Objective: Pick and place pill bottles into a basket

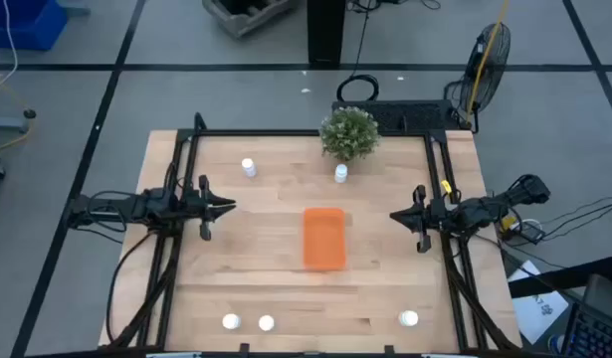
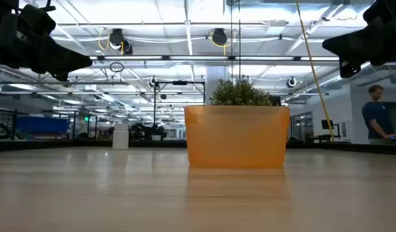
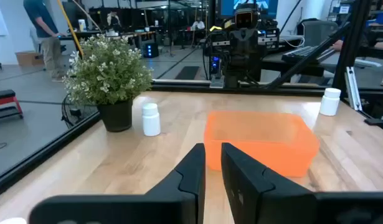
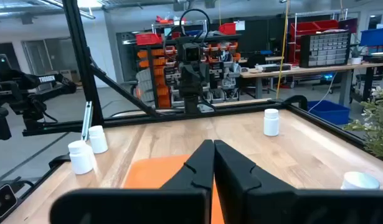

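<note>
The orange tray (image 1: 323,238) lies flat at the table's middle; it also shows in the low view (image 2: 236,136) and in both wrist views (image 3: 260,140) (image 4: 154,171). Five small white bottles stand upright on the table: two at the far side (image 1: 249,168) (image 1: 340,174), two near the front left (image 1: 231,321) (image 1: 266,322), one at the front right (image 1: 409,319). My left gripper (image 1: 229,208) (image 3: 213,163) hovers left of the tray, shut but for a narrow slit, and empty. My right gripper (image 1: 395,215) (image 4: 213,149) hovers right of the tray, shut and empty.
A green potted plant (image 1: 349,131) stands at the far edge behind the tray, next to one bottle (image 3: 151,119). Black frame rails (image 1: 186,169) run along the table's left and right sides. A person (image 2: 378,116) stands in the room beyond the table.
</note>
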